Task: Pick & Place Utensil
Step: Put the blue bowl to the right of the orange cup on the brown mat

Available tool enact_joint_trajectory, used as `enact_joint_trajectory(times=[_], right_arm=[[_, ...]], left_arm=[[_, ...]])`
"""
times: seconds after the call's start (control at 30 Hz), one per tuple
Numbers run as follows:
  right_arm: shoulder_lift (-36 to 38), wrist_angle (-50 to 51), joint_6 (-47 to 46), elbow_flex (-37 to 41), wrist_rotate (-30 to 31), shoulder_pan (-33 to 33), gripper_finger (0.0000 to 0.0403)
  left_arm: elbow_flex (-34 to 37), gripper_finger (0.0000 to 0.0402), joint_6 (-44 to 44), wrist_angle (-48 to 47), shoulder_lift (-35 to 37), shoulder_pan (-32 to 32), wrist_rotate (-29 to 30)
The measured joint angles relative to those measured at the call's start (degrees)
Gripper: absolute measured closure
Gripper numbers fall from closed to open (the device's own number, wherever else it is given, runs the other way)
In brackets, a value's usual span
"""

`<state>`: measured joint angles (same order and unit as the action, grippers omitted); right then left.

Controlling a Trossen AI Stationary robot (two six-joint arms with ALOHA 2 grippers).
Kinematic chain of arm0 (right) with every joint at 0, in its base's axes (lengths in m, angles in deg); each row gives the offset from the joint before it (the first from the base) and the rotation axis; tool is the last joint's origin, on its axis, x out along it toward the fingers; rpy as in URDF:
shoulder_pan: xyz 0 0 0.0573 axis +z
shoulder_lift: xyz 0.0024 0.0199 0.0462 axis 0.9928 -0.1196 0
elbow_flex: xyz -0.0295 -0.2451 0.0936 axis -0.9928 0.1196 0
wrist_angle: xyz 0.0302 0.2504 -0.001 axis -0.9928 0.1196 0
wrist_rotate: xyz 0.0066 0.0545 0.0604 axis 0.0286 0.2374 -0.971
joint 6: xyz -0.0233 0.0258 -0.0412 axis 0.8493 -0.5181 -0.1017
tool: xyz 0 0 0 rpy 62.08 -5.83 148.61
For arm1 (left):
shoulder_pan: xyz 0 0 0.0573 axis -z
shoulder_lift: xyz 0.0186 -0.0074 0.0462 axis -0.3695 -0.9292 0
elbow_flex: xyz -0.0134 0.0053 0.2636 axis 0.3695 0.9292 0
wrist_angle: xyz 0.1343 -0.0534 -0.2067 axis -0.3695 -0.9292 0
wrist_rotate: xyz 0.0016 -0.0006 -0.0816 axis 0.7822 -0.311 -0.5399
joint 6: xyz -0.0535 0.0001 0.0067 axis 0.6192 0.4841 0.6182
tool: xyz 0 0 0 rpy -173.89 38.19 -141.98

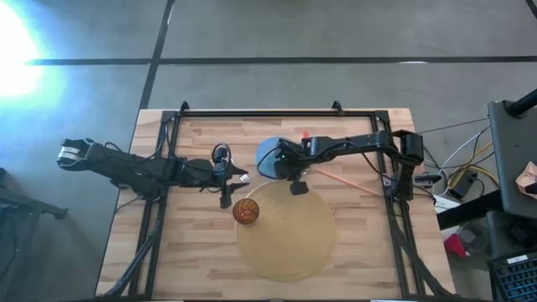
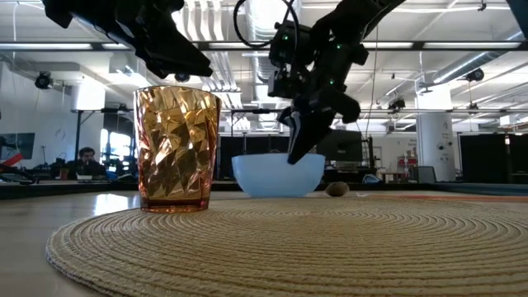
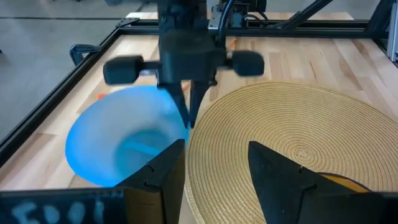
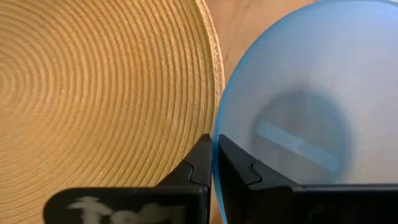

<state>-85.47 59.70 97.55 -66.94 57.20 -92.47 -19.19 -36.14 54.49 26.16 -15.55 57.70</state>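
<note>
A pale blue bowl (image 1: 270,156) (image 2: 276,175) stands on the wooden table at the far edge of a round woven placemat (image 1: 289,235). My right gripper (image 1: 291,178) (image 4: 214,163) is shut on the bowl's rim, beside the mat. An amber faceted cup (image 1: 246,210) (image 2: 177,148) stands upright on the mat's left part. My left gripper (image 1: 235,188) (image 3: 214,146) hovers open above the table, left of the bowl and just beyond the cup, with nothing between its fingers. A thin orange stick (image 1: 344,180) lies on the table right of the bowl; whether it is the utensil I cannot tell. My right gripper pinches the bowl's rim (image 4: 216,144) on the side nearest the placemat, one finger inside the bowl and one outside. The fingers come from above, slanting down (image 2: 295,153). The bowl stands upright with its base on the table.
A black metal frame (image 1: 260,113) runs around the table's edges. A small orange object (image 1: 306,134) lies near the far rail. A small brown thing (image 2: 336,189) sits beside the bowl. Most of the placemat is bare.
</note>
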Motion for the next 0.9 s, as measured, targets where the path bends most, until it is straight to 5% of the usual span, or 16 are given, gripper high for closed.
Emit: enact_joint_trajectory(times=[0.33, 0.57, 0.9], right_arm=[[8.85, 5.68, -2.36, 0.0, 0.27, 6.15, 0.0394], [13.6, 10.45, -8.2, 0.0, 6.17, 15.25, 0.0394], [14.59, 10.94, -13.08, 0.0, 6.34, 28.63, 0.0394]], left_arm=[[0.01, 0.0234, 0.18, -0.27, -0.01, 0.0, 2.07], [0.0, 0.0234, 0.16, -0.05, 0.0, -0.02, 3.18], [0.0, 0.0234, 3.35, 0.26, -0.02, -0.02, 3.23]])
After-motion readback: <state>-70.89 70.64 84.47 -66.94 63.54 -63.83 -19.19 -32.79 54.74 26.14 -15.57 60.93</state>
